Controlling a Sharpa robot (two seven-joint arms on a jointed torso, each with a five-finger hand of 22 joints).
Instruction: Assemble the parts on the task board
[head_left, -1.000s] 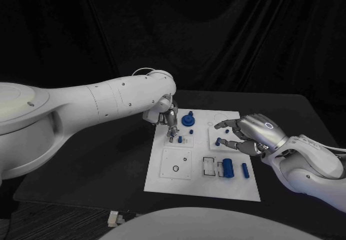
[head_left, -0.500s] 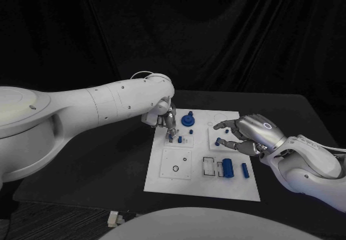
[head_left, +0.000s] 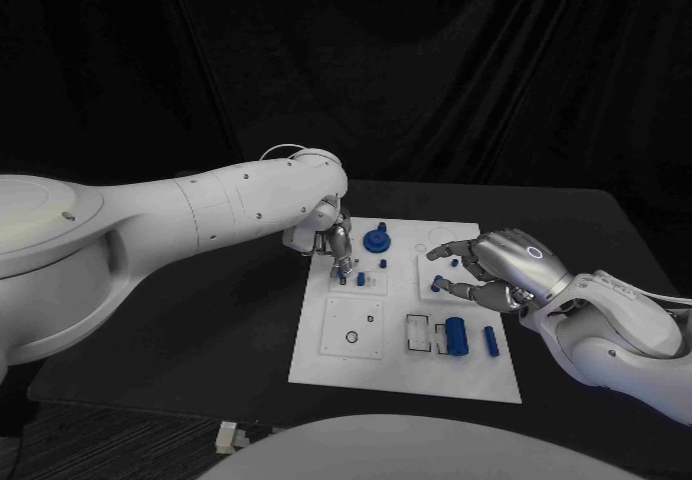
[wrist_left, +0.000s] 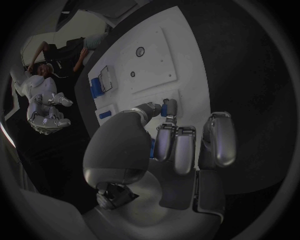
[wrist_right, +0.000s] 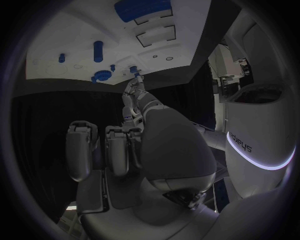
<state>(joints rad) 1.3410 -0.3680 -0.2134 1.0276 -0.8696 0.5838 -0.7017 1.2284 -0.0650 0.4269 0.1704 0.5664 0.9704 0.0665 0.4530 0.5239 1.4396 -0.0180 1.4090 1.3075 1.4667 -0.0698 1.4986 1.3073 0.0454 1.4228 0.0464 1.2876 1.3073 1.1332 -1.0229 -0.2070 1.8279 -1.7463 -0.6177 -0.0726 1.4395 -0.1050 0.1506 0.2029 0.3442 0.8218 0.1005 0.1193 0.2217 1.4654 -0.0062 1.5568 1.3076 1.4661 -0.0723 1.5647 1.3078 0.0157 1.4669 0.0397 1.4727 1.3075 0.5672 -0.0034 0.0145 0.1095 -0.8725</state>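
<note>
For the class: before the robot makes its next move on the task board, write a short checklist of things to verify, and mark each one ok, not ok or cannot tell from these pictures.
1. Left hand holds a part: ok; the left wrist view shows a small blue part pinched at its fingertips.
2. That part is over the task board: ok, near its far left section.
3. The part is lined up with its hole: cannot tell; the fingers hide the spot.
4. Right hand is free: ok; its fingers are curled apart above the board's right side, holding nothing.
5. The large blue cylinder lies clear of both hands: ok.
</note>
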